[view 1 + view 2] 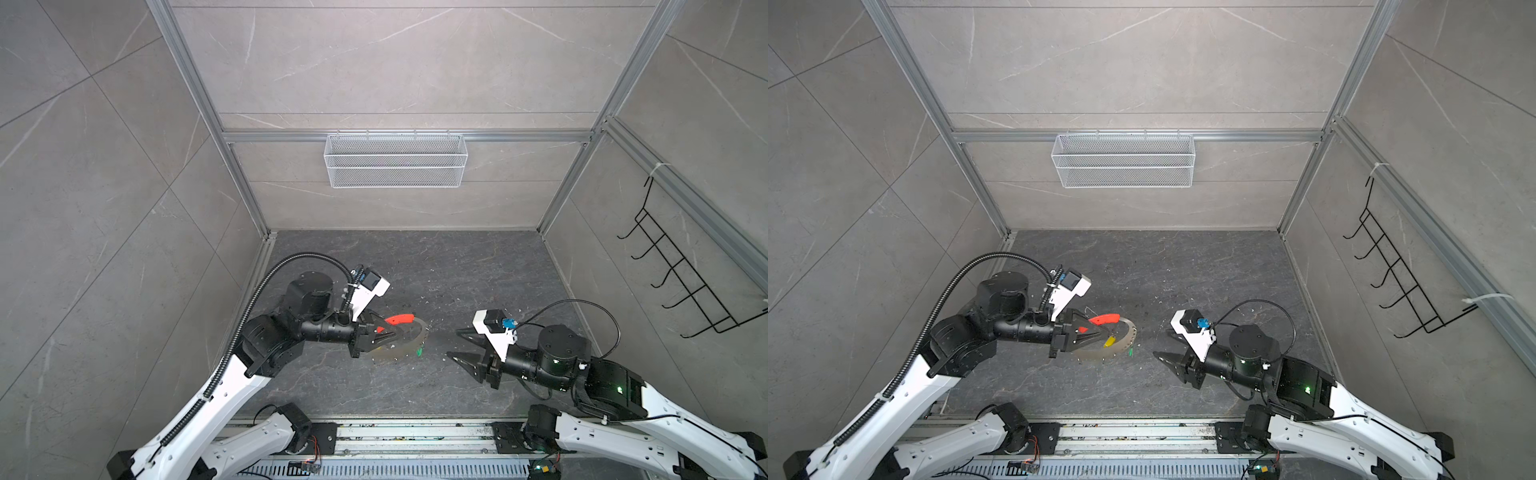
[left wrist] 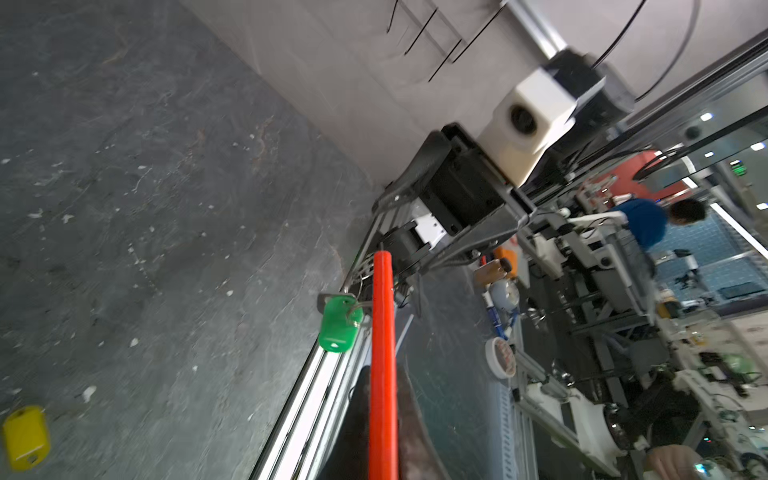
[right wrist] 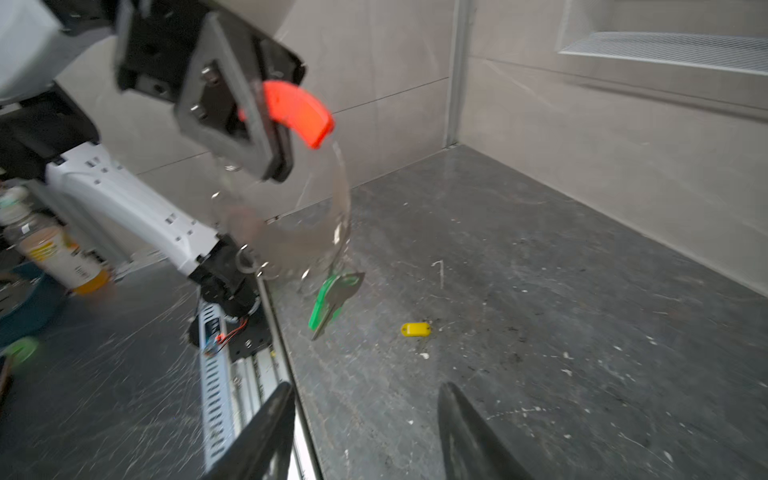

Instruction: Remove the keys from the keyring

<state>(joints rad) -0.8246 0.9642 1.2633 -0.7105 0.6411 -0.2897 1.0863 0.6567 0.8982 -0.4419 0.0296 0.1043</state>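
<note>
On the tabletop [image 3: 540, 311] yellow key [image 3: 415, 329] lies freed; left gripper [image 3: 272, 162] clamps keyring [image 3: 299, 110] with green key [image 3: 328, 305] attached; right gripper [image 3: 365, 395] spread, empty

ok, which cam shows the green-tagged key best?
Left wrist: the green-tagged key is large and fairly sharp, beside the red-sleeved keyring. Right wrist shows it whole but motion-blurred. In both top views it is just a green speck.

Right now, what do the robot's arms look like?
The left arm and right arm are white with black joints. The left gripper and right gripper have black, pointed fingers and a white camera block. A ribbed black hose follows the left arm; a black cable loops over the right.
</note>
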